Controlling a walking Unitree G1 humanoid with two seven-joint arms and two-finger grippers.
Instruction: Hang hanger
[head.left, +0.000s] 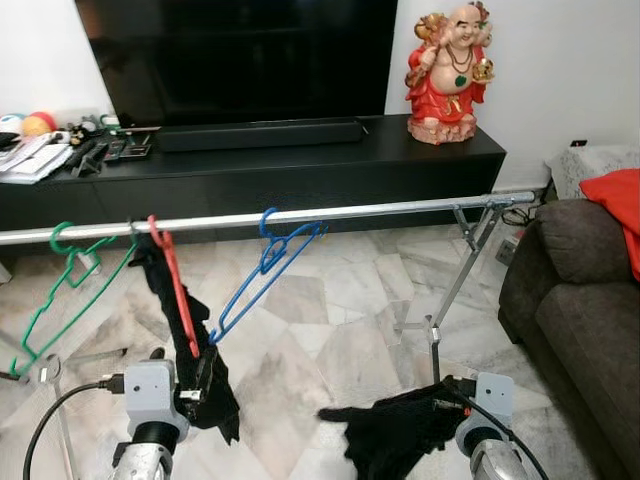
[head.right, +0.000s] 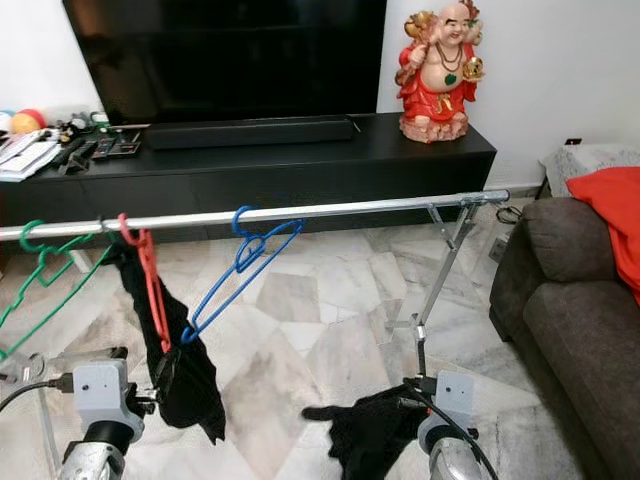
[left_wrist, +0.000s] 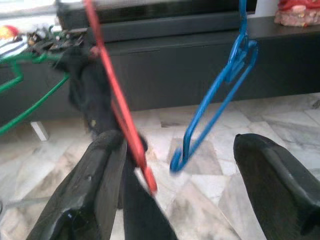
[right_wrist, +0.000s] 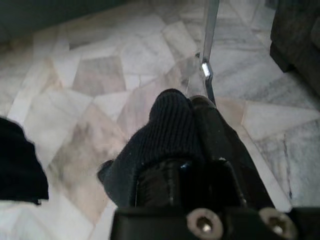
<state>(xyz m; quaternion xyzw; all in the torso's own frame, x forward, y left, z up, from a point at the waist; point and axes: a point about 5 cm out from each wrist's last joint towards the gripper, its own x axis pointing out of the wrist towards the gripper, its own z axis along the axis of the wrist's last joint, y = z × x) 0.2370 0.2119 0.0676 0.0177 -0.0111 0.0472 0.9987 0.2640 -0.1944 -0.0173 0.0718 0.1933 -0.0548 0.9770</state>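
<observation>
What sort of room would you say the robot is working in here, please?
Most likely a home living room: a large television above a low black cabinet, a dark sofa at the robot's right, and a clothes rail with hangers on a marble floor.

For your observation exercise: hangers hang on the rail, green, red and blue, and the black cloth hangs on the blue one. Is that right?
Not quite. The black cloth hangs on a separate dark hanger, not the blue hanger, which is bare. The left eye view shows it. The green hanger and the rail are as stated.
</observation>
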